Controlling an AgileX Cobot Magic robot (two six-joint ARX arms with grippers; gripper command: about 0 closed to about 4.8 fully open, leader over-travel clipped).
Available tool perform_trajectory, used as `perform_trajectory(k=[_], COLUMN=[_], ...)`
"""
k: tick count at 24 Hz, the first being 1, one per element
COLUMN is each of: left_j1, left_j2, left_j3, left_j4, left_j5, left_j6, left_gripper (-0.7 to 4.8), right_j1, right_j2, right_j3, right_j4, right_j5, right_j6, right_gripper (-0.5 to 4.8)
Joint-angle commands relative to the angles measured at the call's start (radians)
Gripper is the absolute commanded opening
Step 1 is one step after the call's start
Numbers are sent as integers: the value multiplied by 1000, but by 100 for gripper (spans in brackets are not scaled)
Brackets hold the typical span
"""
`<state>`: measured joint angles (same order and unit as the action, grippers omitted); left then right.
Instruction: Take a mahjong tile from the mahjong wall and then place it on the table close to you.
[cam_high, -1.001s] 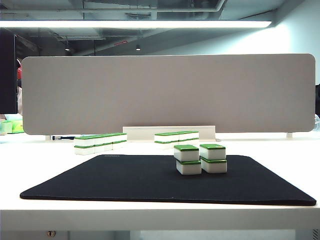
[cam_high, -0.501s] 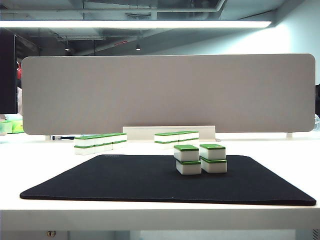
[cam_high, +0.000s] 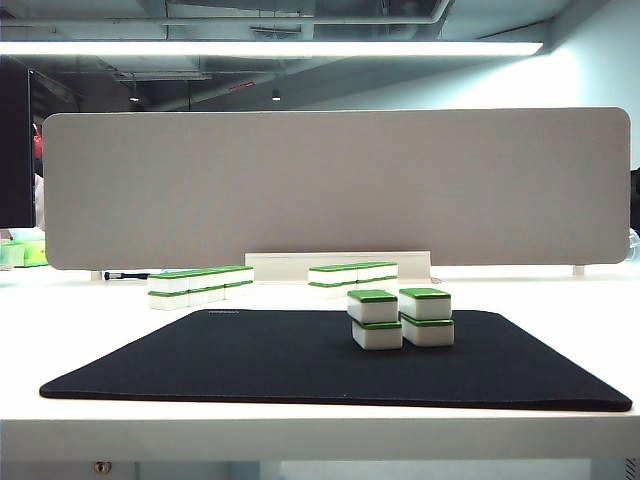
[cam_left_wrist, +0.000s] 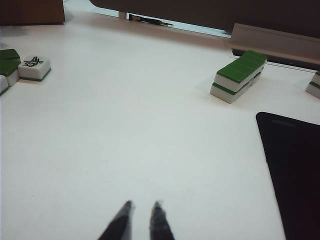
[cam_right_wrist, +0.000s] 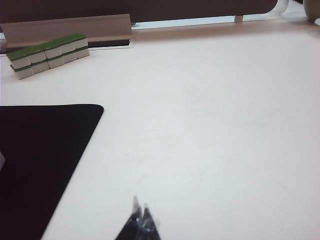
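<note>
Both arms are drawn back, outside the exterior view. The left gripper has its tips slightly apart and empty; the right gripper is pinched together, empty. The mahjong wall stands far left, beyond the black mat on the table. No tile is taken yet; next, I think, one arm must reach forward to it.

Loads of bare table left and right of the mat. Two short stacks sit mid-mat, in the way of just the right far row's end. The divider walls off everything behind.
</note>
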<state>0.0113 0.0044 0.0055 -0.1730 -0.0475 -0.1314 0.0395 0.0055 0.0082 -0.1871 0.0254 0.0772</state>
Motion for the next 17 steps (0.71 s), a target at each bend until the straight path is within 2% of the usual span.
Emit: perform_trajectory(k=[1,17], left_j1=[3,3], left_j2=[0,0], left_j3=[1,1], left_j4=[-13,-13], left_j5=[7,7], left_j6=[0,0], left_gripper=[49,49], right_j1=[-5,-3], right_j2=[-8,-8], right_j3=[-3,-3], right_j4=[2,5], right_j5=[-1,-2], right_j6=[-4,1], right_gripper=[-1,-1])
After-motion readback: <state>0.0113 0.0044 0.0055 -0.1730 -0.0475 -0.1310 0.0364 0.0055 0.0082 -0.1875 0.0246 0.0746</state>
